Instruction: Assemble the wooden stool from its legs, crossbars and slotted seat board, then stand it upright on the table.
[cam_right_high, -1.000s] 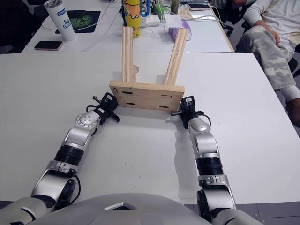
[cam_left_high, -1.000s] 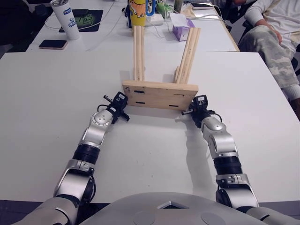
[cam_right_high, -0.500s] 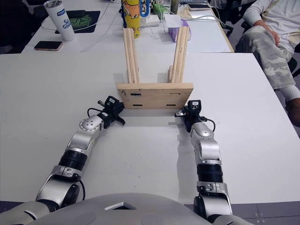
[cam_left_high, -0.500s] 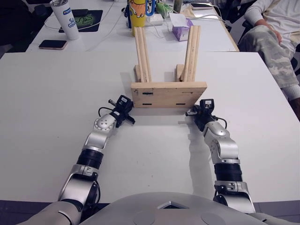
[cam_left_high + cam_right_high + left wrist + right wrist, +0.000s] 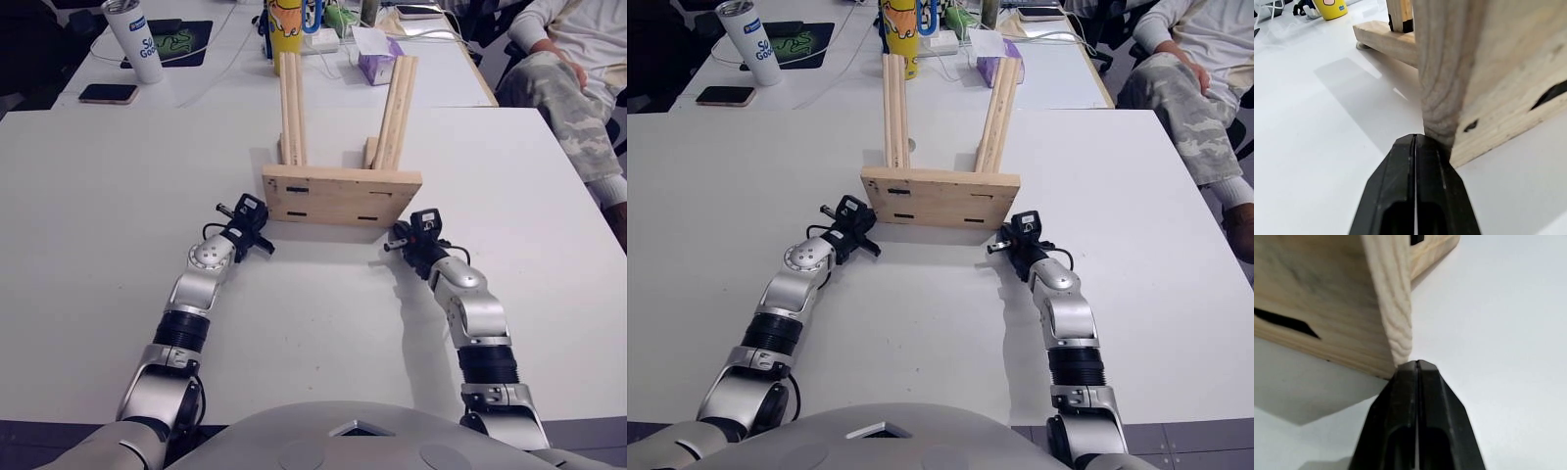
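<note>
The wooden stool lies on its side on the white table, its slotted seat board [image 5: 341,196] standing on edge and facing me. Its legs [image 5: 291,108] point away, joined by crossbars near the board. My left gripper [image 5: 261,227] is shut, its tip against the board's lower left corner; in the left wrist view the shut fingers [image 5: 1415,147] touch the board's edge [image 5: 1444,73]. My right gripper [image 5: 400,237] is shut at the lower right corner. There the shut fingers [image 5: 1417,377] meet the board's edge [image 5: 1393,308] from below.
Beyond the table's far edge sit a white tumbler [image 5: 135,39], a phone [image 5: 110,93], a yellow cup [image 5: 287,29] and a purple tissue box [image 5: 377,67]. A seated person [image 5: 573,78] is at the far right. Bare tabletop [image 5: 323,313] lies between my arms.
The stool slid right and away half a second ago, then back left and slightly away, its board now slightly skewed. Both shut grippers followed at its lower corners.
</note>
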### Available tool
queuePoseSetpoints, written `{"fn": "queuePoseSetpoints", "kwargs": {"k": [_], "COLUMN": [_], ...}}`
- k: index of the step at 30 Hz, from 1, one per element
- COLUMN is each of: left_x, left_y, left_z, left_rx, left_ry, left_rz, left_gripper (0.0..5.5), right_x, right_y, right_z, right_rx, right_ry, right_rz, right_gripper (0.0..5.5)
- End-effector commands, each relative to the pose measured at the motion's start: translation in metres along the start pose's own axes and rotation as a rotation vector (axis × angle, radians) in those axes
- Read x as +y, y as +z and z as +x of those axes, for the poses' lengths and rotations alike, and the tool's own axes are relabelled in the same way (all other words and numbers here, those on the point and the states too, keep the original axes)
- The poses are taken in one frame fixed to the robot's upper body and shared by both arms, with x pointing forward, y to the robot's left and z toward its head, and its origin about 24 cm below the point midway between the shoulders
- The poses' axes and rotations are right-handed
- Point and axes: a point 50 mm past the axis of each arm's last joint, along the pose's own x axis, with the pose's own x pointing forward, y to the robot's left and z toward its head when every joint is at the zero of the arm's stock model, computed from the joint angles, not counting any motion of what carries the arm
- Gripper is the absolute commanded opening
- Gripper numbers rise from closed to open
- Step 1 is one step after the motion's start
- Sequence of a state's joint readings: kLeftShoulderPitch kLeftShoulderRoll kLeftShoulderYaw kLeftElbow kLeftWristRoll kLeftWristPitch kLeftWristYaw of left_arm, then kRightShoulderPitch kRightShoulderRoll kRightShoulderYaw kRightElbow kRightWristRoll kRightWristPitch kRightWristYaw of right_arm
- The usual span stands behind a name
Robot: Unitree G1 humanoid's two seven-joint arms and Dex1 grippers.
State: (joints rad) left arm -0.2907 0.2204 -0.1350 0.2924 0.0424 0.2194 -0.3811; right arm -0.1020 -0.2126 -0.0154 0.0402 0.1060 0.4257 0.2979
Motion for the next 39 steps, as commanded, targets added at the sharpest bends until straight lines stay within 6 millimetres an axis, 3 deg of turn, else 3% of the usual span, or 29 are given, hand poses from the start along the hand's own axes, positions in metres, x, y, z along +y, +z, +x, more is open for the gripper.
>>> {"fn": "queuePoseSetpoints", "kwargs": {"k": [1, 6, 12, 19, 21, 25, 31, 35, 39], "left_x": [-0.015, -0.011, 0.0, 0.018, 0.02, 0.022, 0.023, 0.024, 0.025], "left_y": [0.04, 0.068, 0.105, 0.162, 0.17, 0.171, 0.169, 0.149, 0.133], "left_z": [0.006, 0.002, -0.008, -0.028, -0.033, -0.036, -0.037, -0.035, -0.038], "left_rx": [-0.145, -0.231, -0.338, -0.522, -0.548, -0.545, -0.532, -0.462, -0.417], "left_ry": [-0.093, -0.103, -0.085, -0.049, -0.042, -0.03, -0.021, -0.005, 0.023], "left_rz": [0.045, 0.025, 0.044, 0.019, 0.026, 0.043, 0.041, 0.048, 0.053], "left_gripper": [0.0, 0.0, 0.0, 0.0, 0.0, 0.0, 0.0, 0.0, 0.0], "right_x": [0.027, 0.04, 0.041, 0.035, 0.033, 0.032, 0.028, 0.022, 0.002], "right_y": [0.025, 0.052, 0.106, 0.138, 0.146, 0.177, 0.187, 0.167, 0.141], "right_z": [0.005, -0.004, -0.017, -0.024, -0.026, -0.037, -0.04, -0.035, -0.034], "right_rx": [-0.141, -0.259, -0.438, -0.521, -0.55, -0.658, -0.686, -0.606, -0.517], "right_ry": [0.157, 0.314, 0.414, 0.434, 0.43, 0.432, 0.416, 0.393, 0.322], "right_rz": [-0.031, 0.08, 0.118, 0.096, 0.098, 0.09, 0.102, 0.089, 0.088], "right_gripper": [0.02, 0.02, 0.02, 0.02, 0.02, 0.02, 0.02, 0.02, 0.02]}}
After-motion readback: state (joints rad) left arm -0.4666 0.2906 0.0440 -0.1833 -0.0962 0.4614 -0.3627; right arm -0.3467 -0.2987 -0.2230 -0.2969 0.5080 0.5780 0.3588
